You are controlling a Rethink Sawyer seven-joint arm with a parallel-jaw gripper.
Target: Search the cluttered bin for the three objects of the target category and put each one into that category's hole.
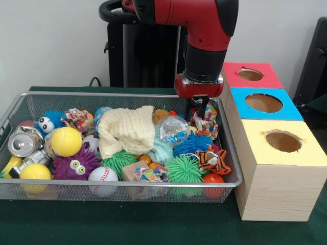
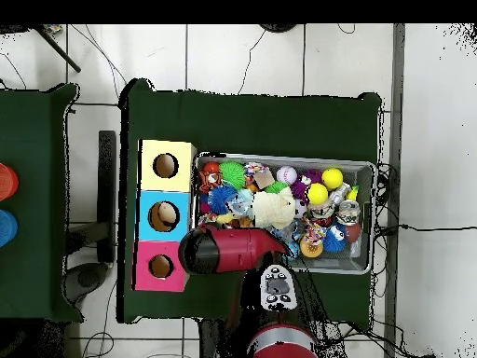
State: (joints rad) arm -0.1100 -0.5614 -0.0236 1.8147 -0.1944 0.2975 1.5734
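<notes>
Item: cluttered bin (image 1: 122,184), wire mesh, on the green table (image 1: 153,224). Front view, near to far. Near rim: a baseball (image 1: 102,174), a green spiky ball (image 1: 184,169), a tiger toy (image 1: 214,160), and one rope bundle (image 1: 148,174) at about 6 o'clock of the bin, half sunk among its neighbours. Middle: yellow ball (image 1: 66,141), cream waffle cloth (image 1: 126,130), clear crinkly ball (image 1: 173,129). Far side: a second rope bundle (image 1: 77,119) at about 10 o'clock, a third rope bundle (image 1: 206,124) at about 2 o'clock, directly under the gripper (image 1: 200,110). Gripper low over that bundle; whether its fingers are spread or pressed on the rope cannot be told, since the dark tips merge with the clutter. Wooden boxes with a yellow hole (image 1: 283,141), a blue hole (image 1: 263,102) and a red hole (image 1: 250,74) stand at 3 o'clock of the bin. Handling, judged: bundles light, soft, compressible, not fragile; best taken across the thick knot, since loose ends would likely slip or drag neighbours.
</notes>
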